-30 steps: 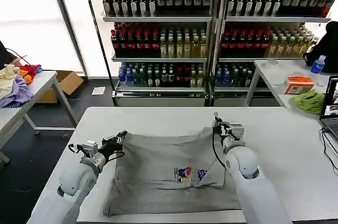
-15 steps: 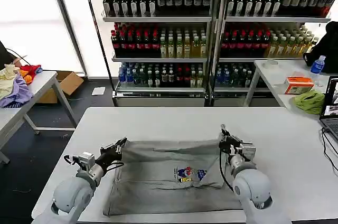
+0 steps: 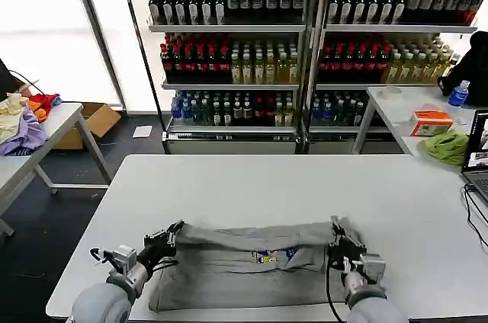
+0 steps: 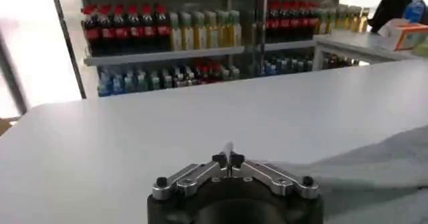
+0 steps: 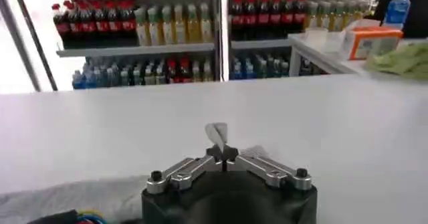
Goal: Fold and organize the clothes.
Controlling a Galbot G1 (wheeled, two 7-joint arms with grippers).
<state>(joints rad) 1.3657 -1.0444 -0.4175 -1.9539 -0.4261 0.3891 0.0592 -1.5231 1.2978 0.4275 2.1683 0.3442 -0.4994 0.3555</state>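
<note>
A light grey shirt (image 3: 244, 277) lies on the white table (image 3: 267, 186) near its front edge, folded over on itself, with a small multicoloured print (image 3: 271, 257) showing at the fold. My left gripper (image 3: 174, 231) is shut on the shirt's far left corner. My right gripper (image 3: 335, 225) is shut on the far right corner. In the left wrist view a thin edge of grey cloth (image 4: 228, 149) sticks up between the closed jaws of the left gripper (image 4: 228, 158). In the right wrist view a flap of cloth (image 5: 217, 134) pokes out of the right gripper (image 5: 221, 154).
A drinks shelf (image 3: 305, 49) stands behind the table. At the right, a side table holds an orange box (image 3: 431, 122), a green cloth (image 3: 448, 146) and a laptop (image 3: 476, 151). Coloured garments (image 3: 23, 121) lie on a table at the left.
Both grippers have pulled the shirt's far edge toward the table's front, folding the upper half over the lower half. The visible shirt is now a narrower band.
</note>
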